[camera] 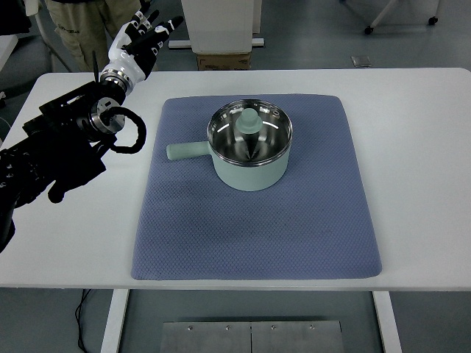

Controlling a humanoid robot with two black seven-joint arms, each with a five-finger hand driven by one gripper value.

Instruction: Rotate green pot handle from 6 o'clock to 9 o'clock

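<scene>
While raised: left hand [145, 33] fingers spread, holding nothing
Green pot [249, 151]: well to its lower right, on blue mat [257, 220]
Handle [187, 151]: pointing back toward hand's side

The left arm enters from the frame's left edge and reaches toward the upper left. Its left hand [144, 35] is raised, fingers spread, holding nothing.

A white table [412, 110] carries a blue mat [257, 228] at its centre; on the mat, toward 12 o'clock, stands a green pot [250, 173], handle at 9 o'clock
</scene>
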